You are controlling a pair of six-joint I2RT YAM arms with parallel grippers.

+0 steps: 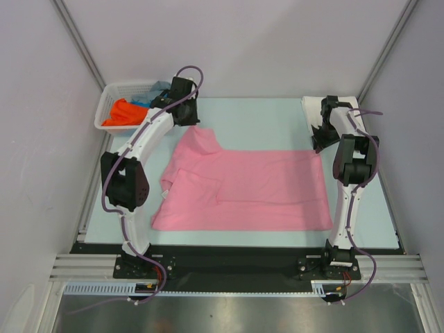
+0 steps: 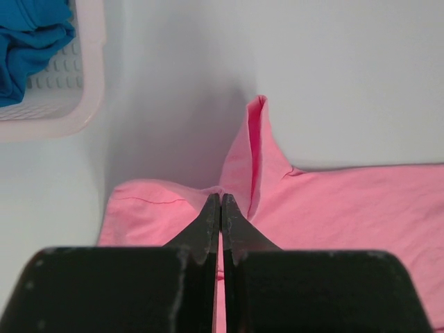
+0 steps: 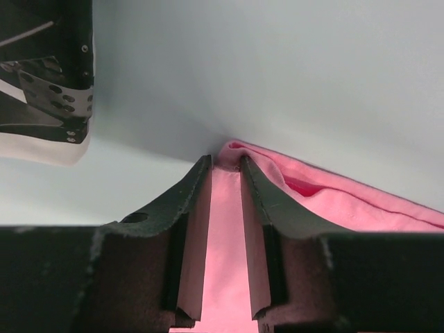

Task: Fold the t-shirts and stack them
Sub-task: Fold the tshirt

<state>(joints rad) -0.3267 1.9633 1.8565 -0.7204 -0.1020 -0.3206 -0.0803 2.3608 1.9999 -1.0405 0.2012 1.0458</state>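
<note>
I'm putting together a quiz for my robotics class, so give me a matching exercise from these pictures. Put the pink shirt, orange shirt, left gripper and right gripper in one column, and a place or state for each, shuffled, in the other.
Column one:
1. pink shirt
2. orange shirt
3. left gripper
4. right gripper

Column two:
A. jaws apart, pink cloth between them
B. in the white basket
C. spread on the table
D. jaws pressed together on pink cloth

Pairs: 1-C, 2-B, 3-D, 4-A
</note>
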